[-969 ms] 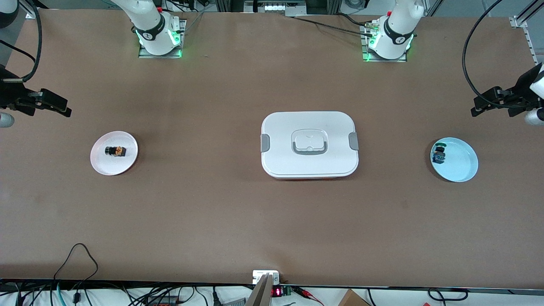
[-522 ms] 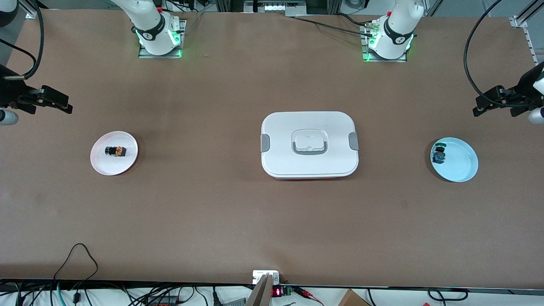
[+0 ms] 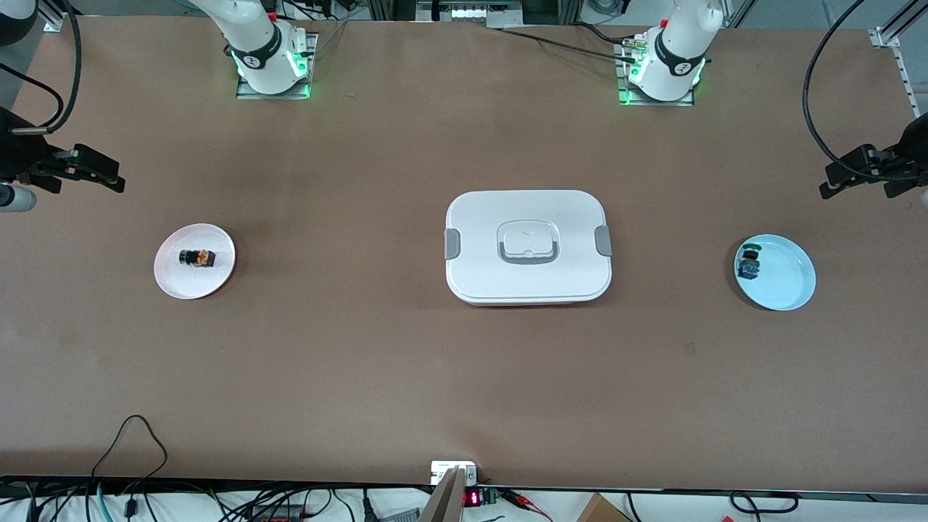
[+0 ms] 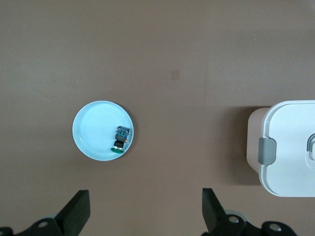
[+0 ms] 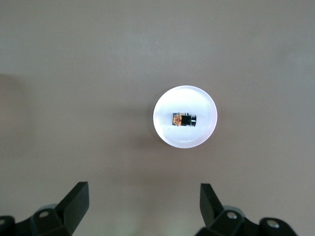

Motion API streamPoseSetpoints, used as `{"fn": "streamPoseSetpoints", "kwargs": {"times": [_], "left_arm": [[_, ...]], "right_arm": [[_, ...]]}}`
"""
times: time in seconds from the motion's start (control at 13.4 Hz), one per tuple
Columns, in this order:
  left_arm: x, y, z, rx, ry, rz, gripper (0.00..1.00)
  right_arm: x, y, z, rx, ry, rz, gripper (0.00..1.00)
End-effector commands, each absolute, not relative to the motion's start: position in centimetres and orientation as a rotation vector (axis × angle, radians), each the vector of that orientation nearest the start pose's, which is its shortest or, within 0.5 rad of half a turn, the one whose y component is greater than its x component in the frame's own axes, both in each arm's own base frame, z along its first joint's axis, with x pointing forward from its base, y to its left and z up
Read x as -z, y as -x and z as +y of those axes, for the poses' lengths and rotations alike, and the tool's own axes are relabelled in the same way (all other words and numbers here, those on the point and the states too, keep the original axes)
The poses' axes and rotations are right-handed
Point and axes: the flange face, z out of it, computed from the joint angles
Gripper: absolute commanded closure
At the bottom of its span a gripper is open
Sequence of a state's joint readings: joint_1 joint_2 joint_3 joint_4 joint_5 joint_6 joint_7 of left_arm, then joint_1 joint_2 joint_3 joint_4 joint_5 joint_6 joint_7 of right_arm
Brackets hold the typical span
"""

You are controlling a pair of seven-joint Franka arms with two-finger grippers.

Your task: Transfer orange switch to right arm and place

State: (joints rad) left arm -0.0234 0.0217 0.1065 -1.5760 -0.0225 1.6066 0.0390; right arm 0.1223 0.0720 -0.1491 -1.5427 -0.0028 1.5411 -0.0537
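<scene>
Front view: orange switch (image 3: 198,257) lies on pink plate (image 3: 194,261), right arm's end of table. Risk: similar green-blue switch (image 3: 749,265) on blue plate (image 3: 775,272) mistaken for it. Lidded white box (image 3: 528,246) between plates. Right gripper (image 3: 101,174) and left gripper (image 3: 844,172) empty, fingers apart; tiny part may slip at pinch.

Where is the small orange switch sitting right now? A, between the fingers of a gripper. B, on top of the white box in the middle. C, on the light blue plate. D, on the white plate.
D: the orange switch lies on the white plate toward the right arm's end of the table, while the light blue plate holds a different switch with green and blue parts.
</scene>
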Motion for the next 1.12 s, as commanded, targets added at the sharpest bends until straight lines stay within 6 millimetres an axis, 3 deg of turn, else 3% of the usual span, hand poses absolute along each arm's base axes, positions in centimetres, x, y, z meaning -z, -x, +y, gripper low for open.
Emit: {"fn": "streamPoseSetpoints", "kwargs": {"times": [0.0, 0.3, 0.45, 1.04], "left_arm": [[-62.0, -56.6, 4.6, 0.017, 3.159, -0.083, 0.00], [-62.2, -56.5, 4.2, 0.015, 3.149, -0.070, 0.00], [-62.2, -56.3, 3.1, -0.019, 3.144, -0.041, 0.00], [-62.4, -56.4, 3.0, -0.010, 3.133, -0.029, 0.00]], "right_arm": [[-59.7, -56.3, -1.2, -0.132, 3.162, -0.061, 0.00], [-59.4, -55.1, -1.4, -0.060, 3.164, -0.034, 0.00], [-60.0, -55.0, -1.2, -0.057, 3.162, -0.036, 0.00], [-60.7, -55.0, -1.2, -0.059, 3.155, -0.034, 0.00]]}}
